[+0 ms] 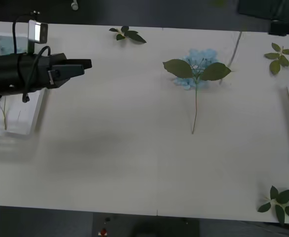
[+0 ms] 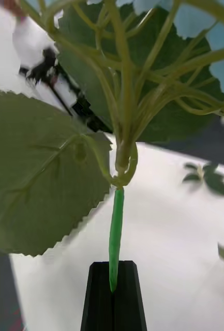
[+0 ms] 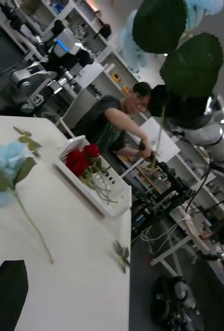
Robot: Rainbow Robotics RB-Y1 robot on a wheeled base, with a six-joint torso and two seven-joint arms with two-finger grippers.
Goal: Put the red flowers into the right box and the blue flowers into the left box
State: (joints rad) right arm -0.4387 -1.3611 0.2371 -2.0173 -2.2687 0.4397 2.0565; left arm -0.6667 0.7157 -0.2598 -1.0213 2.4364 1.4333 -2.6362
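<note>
Gripping blue flower (image 2: 115, 235), right gripper (image 2: 113, 295)

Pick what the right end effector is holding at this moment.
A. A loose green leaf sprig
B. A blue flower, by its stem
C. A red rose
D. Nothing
B: in the right wrist view, the right end effector is shut on the thin green stem of a blue flower, with broad green leaves and pale blue petals above the grip.
</note>
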